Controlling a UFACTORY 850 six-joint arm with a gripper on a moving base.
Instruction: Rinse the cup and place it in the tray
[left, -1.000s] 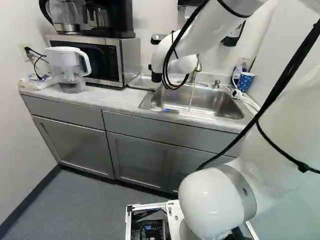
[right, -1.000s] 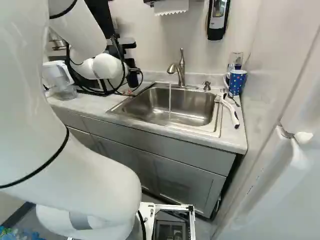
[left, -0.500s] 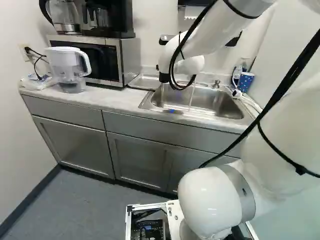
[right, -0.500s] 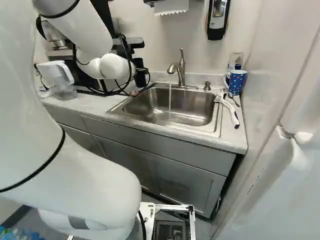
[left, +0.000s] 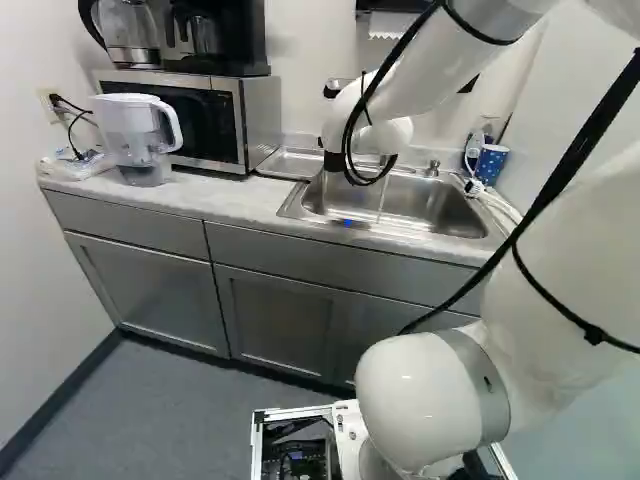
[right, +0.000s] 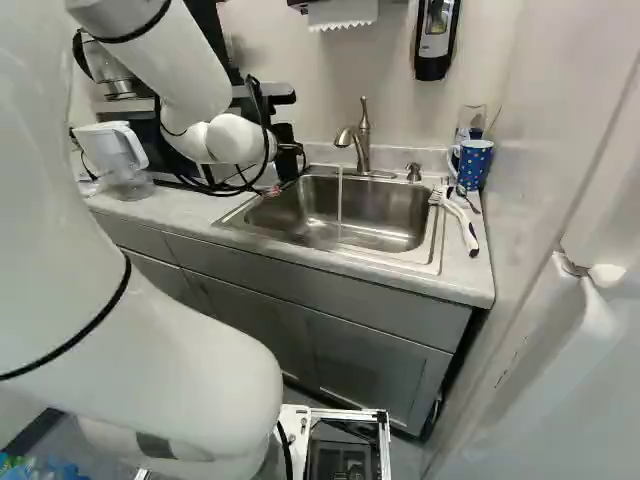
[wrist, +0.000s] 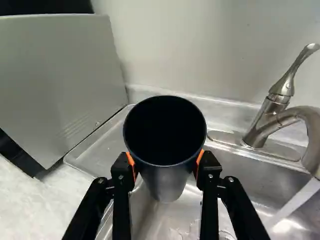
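Note:
The gripper's dark body (right: 290, 160) shows partly behind the arm's cables in the right base view; its fingers are hidden there. In the wrist view the gripper (wrist: 165, 167) is shut on a dark cup (wrist: 167, 182), its orange pads against both sides and the cup's open mouth facing the camera. Beyond and below the cup lies a shallow metal tray (wrist: 90, 152), between microwave and sink. The cup hangs over the sink's (right: 385, 215) tray-side edge, apart from the water stream (right: 339, 205) that runs from the faucet (right: 362, 140).
A microwave (left: 262, 115) stands beside the tray, with a coffee maker (left: 225, 35) on top. A water pitcher (left: 135, 130) is on the counter (left: 215, 195). A blue dotted mug (right: 474, 163) and a white-handled brush (right: 460, 222) lie past the sink's other side.
The arm's forearm and wrist have shifted to the right in both base views, along the counter towards the sink. The base has not moved, and water keeps running.

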